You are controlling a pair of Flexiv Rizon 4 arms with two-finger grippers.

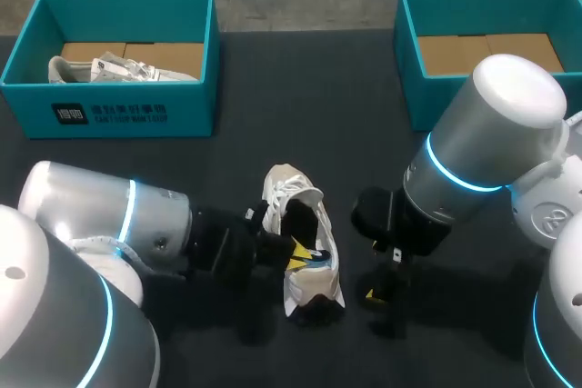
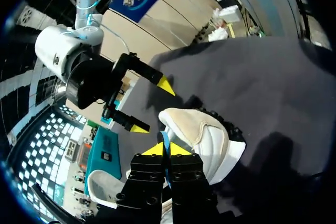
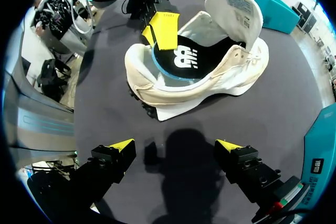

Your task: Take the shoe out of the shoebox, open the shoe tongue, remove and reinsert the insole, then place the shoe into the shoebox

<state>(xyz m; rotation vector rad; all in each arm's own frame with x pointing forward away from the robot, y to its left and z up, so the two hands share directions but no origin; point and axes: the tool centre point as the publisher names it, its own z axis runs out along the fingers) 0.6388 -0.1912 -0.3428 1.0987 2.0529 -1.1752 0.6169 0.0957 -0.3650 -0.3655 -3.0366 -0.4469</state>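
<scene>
– Two arms, two white shoes (image 1: 305, 252): one stands on its sole on the dark table (image 1: 300, 115), well apart from the left box (image 1: 118, 102) and the right box (image 1: 406, 88), with its tongue (image 3: 233, 9) folded back. What has the left gripper (image 2: 167, 149) got?
– Its yellow tips are pinched on the thin blue edge of the insole (image 3: 184, 59), at the heel end. The right gripper (image 3: 176, 148) hangs beside the shoe, fingers spread, holding nothing.
– How will it handle?
– Light and soft, probably. The insole looks thin and floppy, so it may bend rather than slide. The shoe could lift with it unless the right gripper steadies the stiffer sidewall or toe. The heel edge seems the sound place to hold.
</scene>
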